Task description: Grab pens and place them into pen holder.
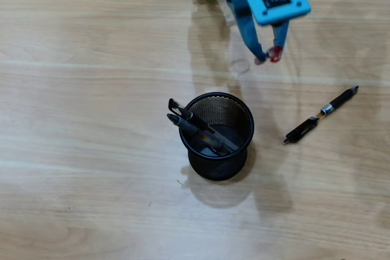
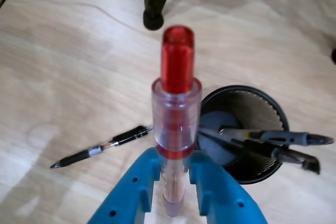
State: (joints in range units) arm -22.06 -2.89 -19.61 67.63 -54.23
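Pen holder with two pens

The overhead view looks straight down from well above the pale wood-grain surface, with the blue plastic arm entering at its top edge. The wrist view rides on the arm just behind the blue two-fingered tool, close up, looking along the fingers and down at the surface. Both views share the black wire-mesh cylindrical pen holder and the black pen lying loose on the surface.
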